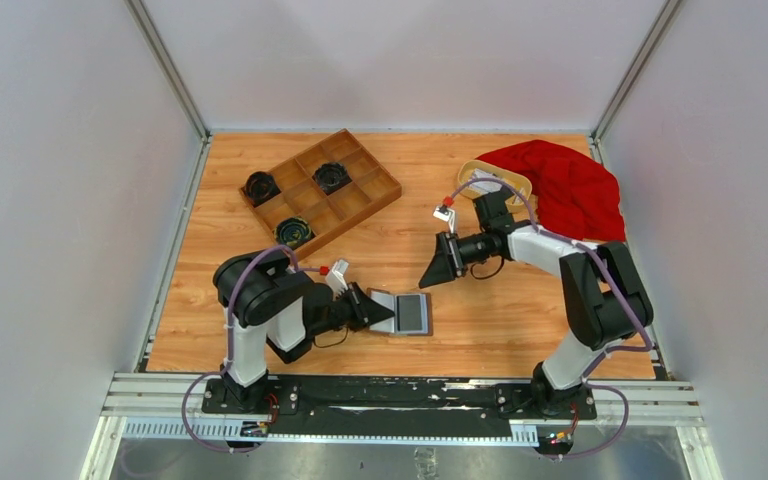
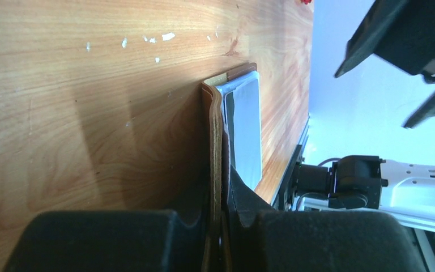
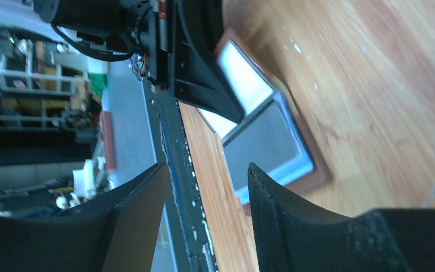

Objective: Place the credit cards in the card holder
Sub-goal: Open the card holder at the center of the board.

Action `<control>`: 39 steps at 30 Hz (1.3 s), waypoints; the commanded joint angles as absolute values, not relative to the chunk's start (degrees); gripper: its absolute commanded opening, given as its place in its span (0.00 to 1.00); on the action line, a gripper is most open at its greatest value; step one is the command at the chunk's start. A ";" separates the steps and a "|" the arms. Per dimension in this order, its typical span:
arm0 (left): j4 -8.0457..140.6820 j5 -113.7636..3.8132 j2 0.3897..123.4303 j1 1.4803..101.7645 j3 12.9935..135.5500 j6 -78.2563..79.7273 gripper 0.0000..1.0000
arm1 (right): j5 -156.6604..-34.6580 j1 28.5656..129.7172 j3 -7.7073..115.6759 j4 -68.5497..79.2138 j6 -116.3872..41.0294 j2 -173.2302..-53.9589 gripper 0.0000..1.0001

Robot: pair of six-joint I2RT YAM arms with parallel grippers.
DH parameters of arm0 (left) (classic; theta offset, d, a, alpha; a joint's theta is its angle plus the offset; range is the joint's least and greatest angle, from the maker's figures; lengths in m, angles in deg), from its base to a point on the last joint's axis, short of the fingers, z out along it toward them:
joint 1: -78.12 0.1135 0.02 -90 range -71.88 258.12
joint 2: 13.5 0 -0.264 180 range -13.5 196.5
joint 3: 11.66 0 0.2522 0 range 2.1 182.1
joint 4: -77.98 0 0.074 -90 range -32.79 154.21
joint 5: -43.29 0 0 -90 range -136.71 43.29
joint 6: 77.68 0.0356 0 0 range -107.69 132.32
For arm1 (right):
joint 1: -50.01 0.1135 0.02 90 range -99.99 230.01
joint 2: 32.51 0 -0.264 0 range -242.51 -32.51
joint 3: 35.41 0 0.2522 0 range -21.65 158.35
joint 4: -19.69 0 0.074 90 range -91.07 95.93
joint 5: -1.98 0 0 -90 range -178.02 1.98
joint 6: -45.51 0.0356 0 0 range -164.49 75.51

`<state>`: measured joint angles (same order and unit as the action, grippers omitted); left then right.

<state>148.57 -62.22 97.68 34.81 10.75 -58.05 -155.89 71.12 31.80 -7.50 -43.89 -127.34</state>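
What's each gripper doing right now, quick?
Left gripper: closed, pinching the card holder's edge.
Right gripper: open, holding nothing.

Top view: bright, even overhead light, sharp throughout. Short soft shadows on table, walls slightly washed out. Left wrist: left gripper near-black and out of focus, soft shadow bands across the table, right background blown out. Right wrist: right gripper blurred up close, white glare on wallet pocket, slight blur overall.
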 commanded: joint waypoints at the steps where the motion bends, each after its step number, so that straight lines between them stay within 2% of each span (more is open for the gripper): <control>1: 150.10 -59.76 96.22 34.70 10.81 -58.11 0.00 | -157.38 67.38 25.85 -0.27 -31.89 -124.33 0.58; 7: 151.19 -59.87 98.29 34.70 12.20 -59.00 0.00 | -156.44 67.40 22.38 1.60 -28.46 -123.87 0.60; 23: 150.81 -60.00 98.87 34.70 13.20 -58.88 0.00 | -151.67 70.29 24.95 -3.71 -31.85 -132.27 0.59; 39: 150.85 -60.85 99.64 34.62 13.92 -59.13 0.00 | -153.03 71.87 26.38 -3.96 -30.92 -136.16 0.59</control>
<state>148.53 -60.63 98.55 34.81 13.04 -59.26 -152.49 70.77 24.85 -2.24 -30.78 -134.90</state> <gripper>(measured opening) 0.103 0.593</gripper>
